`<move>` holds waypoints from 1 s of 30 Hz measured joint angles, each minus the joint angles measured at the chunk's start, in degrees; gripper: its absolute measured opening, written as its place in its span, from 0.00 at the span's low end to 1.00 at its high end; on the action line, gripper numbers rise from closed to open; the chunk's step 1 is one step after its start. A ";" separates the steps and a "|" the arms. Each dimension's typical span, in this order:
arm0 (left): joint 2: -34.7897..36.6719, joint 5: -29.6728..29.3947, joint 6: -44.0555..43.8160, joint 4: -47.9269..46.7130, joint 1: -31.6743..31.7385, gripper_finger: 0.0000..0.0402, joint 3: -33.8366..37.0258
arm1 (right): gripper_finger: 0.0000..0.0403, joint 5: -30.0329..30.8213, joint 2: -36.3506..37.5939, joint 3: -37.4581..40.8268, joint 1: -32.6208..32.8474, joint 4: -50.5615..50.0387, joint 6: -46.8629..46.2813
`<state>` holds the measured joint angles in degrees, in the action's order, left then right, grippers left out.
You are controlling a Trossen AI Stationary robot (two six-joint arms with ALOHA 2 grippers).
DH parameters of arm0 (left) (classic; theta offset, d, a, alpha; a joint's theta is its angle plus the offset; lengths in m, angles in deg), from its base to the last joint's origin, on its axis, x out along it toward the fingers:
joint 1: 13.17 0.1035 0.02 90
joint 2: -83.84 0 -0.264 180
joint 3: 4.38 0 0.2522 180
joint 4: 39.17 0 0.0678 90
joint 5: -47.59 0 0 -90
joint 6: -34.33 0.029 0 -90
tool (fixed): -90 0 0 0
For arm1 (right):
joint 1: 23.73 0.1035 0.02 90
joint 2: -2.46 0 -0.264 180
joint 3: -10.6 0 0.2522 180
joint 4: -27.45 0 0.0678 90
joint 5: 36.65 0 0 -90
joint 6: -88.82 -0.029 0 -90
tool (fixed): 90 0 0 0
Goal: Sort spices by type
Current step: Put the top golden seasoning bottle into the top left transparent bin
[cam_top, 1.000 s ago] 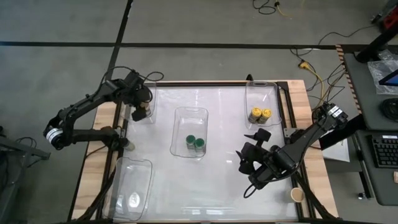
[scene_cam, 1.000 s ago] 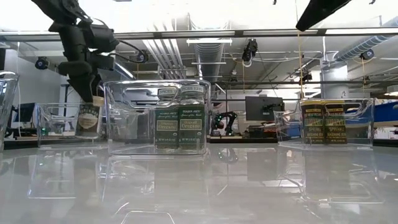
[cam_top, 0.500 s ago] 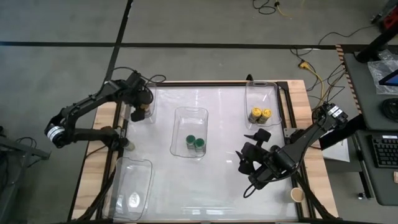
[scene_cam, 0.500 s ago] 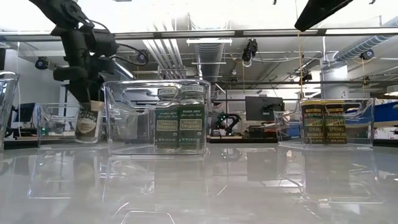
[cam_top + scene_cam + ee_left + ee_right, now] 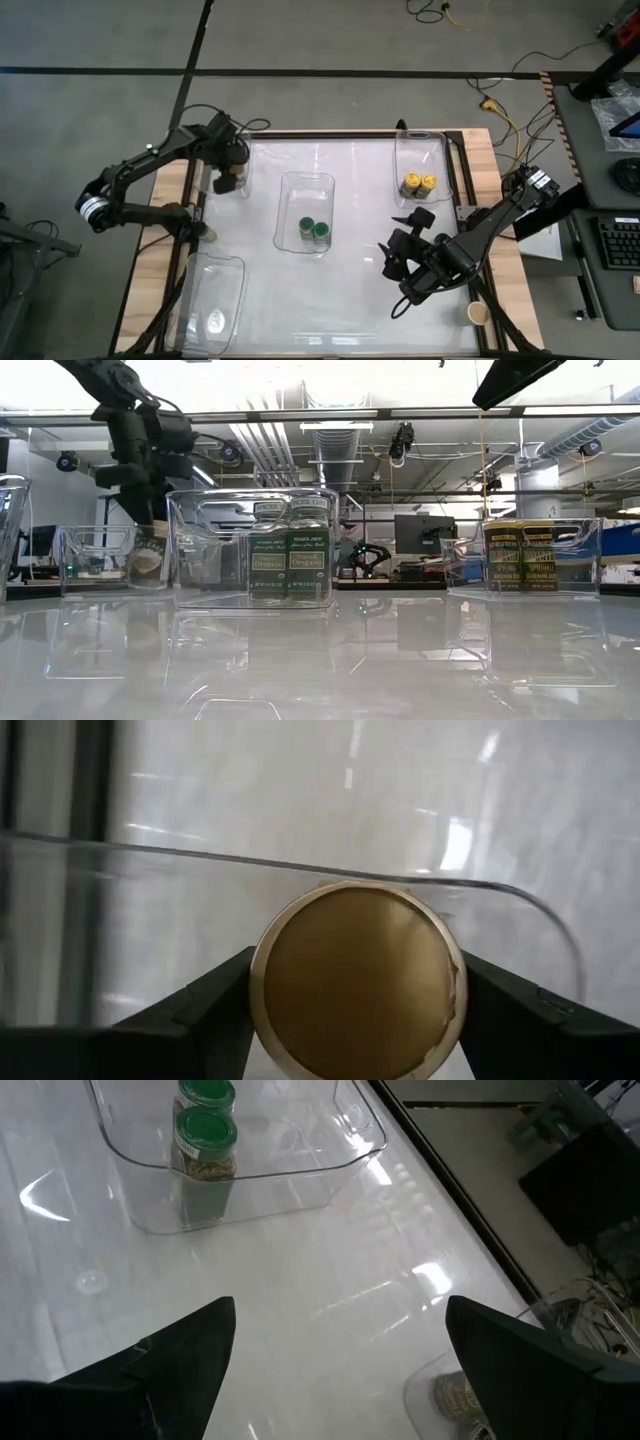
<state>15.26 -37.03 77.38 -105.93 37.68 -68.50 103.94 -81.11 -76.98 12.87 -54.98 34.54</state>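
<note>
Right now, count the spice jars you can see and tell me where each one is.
5. Two green-lidded jars share the middle bin; two yellow-lidded jars share the far right bin; one tan-lidded jar is held by the left gripper at the far left bin. Others may be hidden.

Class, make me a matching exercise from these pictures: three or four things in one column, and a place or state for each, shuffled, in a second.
Things:
1. green-lidded jars
2. yellow-lidded jars
3. tan-lidded jar
4. right gripper

Places or states:
A. held by the left gripper
B. in the centre bin
C. open, holding nothing
D. in the bin at the table's far right

Pairs: 1-B, 2-D, 3-A, 4-C
</note>
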 joint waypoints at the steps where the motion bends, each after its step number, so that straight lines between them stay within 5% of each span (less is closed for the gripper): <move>1: -0.11 0.62 0.08 -0.36 0.00 0.65 0.49 | 0.87 -0.02 0.00 0.00 0.00 -0.02 0.02; 30: -0.76 -0.69 -1.95 -0.10 -0.21 0.73 2.32 | 0.87 0.24 0.00 0.02 0.00 0.42 0.10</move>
<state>14.50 -37.72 75.42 -106.03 37.47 -66.18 104.18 -81.11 -76.96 12.87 -54.56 34.64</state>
